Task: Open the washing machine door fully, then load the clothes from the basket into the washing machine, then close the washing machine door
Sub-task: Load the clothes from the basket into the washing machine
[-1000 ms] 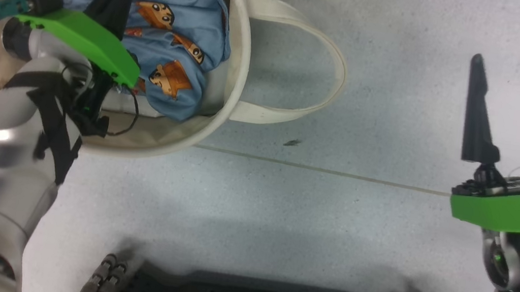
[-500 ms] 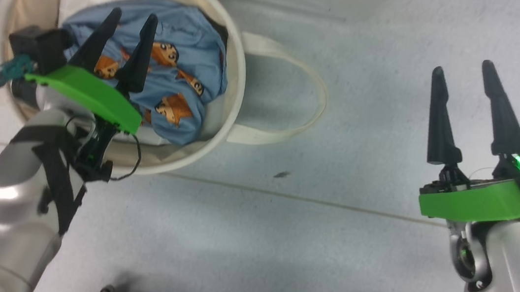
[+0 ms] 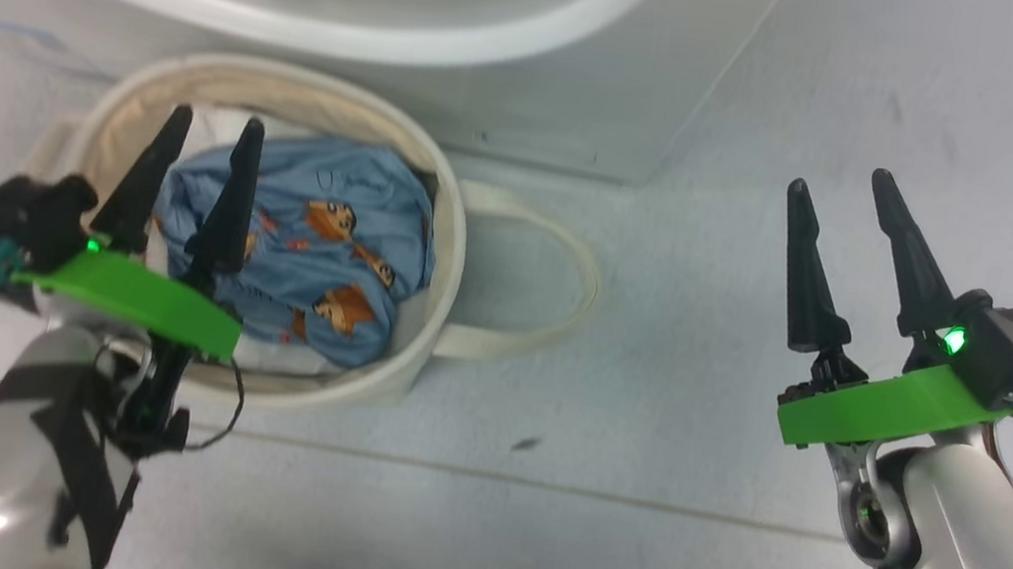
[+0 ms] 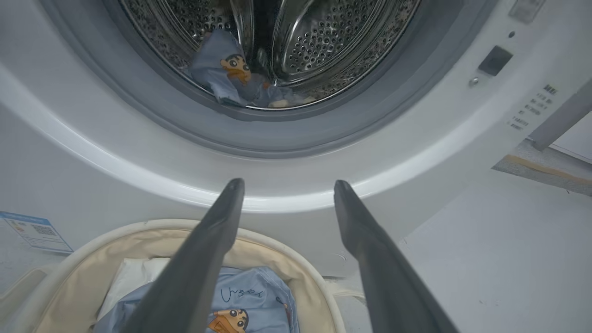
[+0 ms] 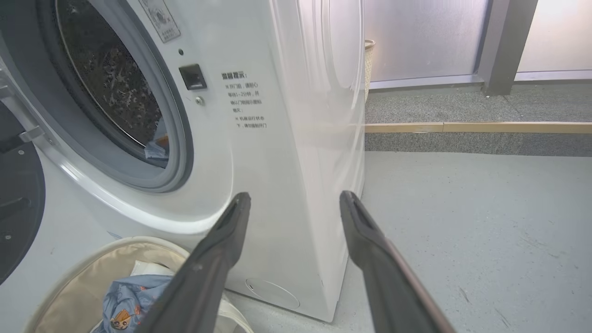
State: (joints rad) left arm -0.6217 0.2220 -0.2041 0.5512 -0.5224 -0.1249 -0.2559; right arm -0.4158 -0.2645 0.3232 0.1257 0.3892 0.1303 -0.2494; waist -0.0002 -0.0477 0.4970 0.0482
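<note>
The cream basket [image 3: 448,248] stands on the floor right before the white washing machine [image 3: 543,67]. The light blue clothes [image 3: 329,234] with orange cartoon faces lie in it. My left gripper [image 3: 217,119] hovers open over the basket's left half, with nothing between its fingers. The left wrist view looks past my left gripper [image 4: 286,185] into the steel drum, where another piece of the blue clothes [image 4: 226,69] lies. My right gripper [image 3: 840,181] is open and empty above bare floor on the right. The washing machine door [image 5: 18,194] stands swung open at the right wrist view's left edge.
A plain white padded cloth [image 4: 129,273] lies under the clothes in the basket. One long basket handle [image 3: 556,271] rests on the floor towards my right gripper. A blue label [image 4: 32,231] is on the washer's lower corner. Grey floor [image 5: 462,231] stretches right of the washer.
My left gripper's fingers, together down at the clothes a second ago, have opened and now stand higher over the basket, empty. The head camera has tilted up, bringing the washer into view.
</note>
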